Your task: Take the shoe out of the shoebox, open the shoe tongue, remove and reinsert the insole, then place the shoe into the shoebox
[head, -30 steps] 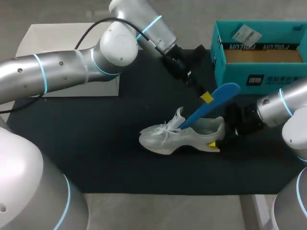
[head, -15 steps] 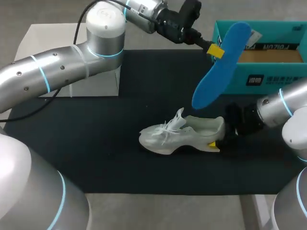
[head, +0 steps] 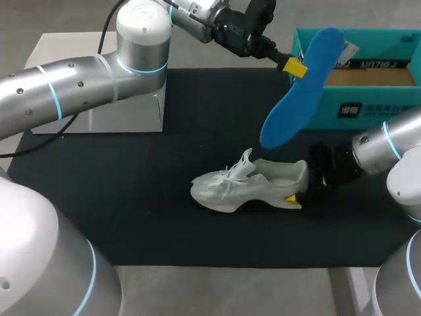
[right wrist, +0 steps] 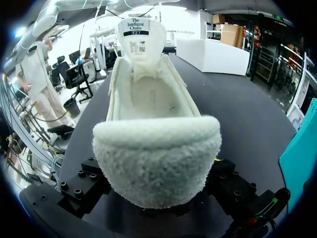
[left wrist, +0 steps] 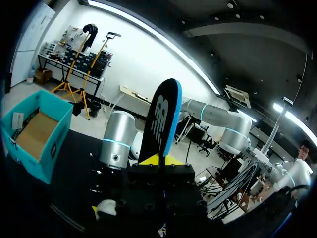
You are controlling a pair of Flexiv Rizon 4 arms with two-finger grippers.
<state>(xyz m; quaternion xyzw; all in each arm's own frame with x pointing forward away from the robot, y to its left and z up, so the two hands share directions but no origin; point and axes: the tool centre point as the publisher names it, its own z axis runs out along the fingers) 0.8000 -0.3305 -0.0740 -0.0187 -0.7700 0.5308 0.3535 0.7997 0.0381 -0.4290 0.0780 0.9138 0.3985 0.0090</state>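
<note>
Nearest, the shoe [head: 247, 184] sits on the black mat [head: 131, 197], apparently on its sole. Its toe points to my left, its tongue is lifted, and its opening is bare. I judge it light and soft. The knit upper and fleecy collar would buckle under a squeeze, so the stiffer heel is the sensible place to take it. That is where the right gripper [head: 294, 195] has it, fingers clenched on either side of the heel, with one yellow tip showing at the near side. The right arm [head: 388, 148] comes in low from the right edge, its wrist looking along the shoe from heel to tongue. Above and beyond the shoe, clear of it, hangs the blue insole [head: 299, 92], slanting with its lower end over the collar. It looks thin, light and bendy. Held near one end, it is likely to sway and flex, so the free end should lead into the opening, and a pinch across the flat, as now, should hold it best. The left gripper [head: 293, 67] is clamped on it toward the upper end. The left arm [head: 85, 85] enters from the left with its elbow high and reaches past the middle, its wrist angled down to the right. Farthest, at the far right, the open teal shoebox [head: 368, 108] stands with no shoe in it.
</note>
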